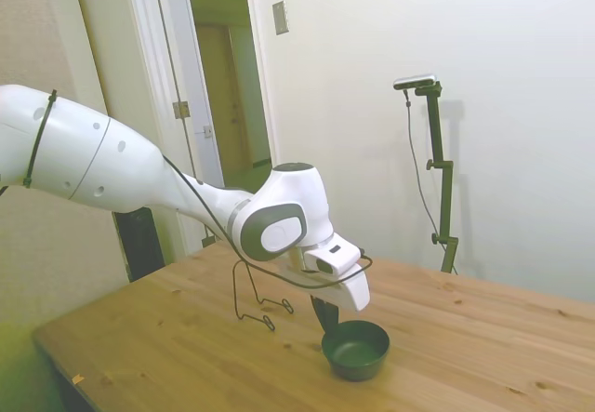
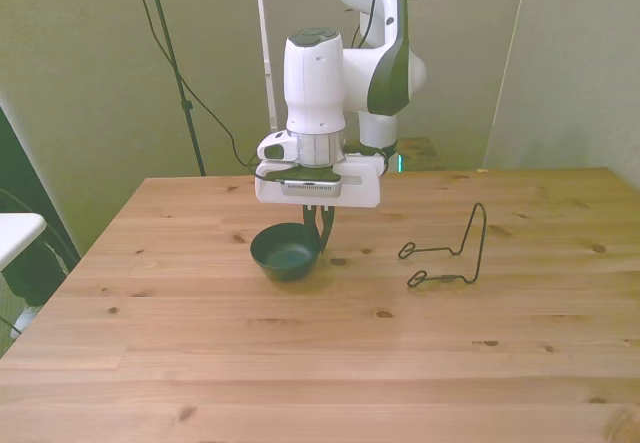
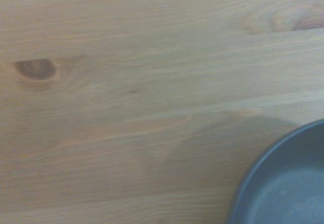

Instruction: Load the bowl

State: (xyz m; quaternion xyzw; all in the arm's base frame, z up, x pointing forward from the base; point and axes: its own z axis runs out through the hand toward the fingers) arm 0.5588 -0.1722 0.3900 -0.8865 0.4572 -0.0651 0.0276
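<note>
The small dark green bowl (image 1: pixel 356 349) (image 2: pixel 285 253) is held upright just above the wooden table (image 2: pixel 300 363), and nothing shows inside it. My gripper (image 1: pixel 327 324) (image 2: pixel 324 235) points straight down at the rim on the side toward the front view's right. Its dark fingers come together on that rim, shut on it. In the wrist view only an arc of the bowl (image 3: pixel 288 183) shows, close over the wood.
A thin black wire stand (image 2: pixel 455 255) (image 1: pixel 256 296) sits on the table toward the front view's right of the bowl, about a hand's width from it. Bare wood (image 3: pixel 101 107) lies around both.
</note>
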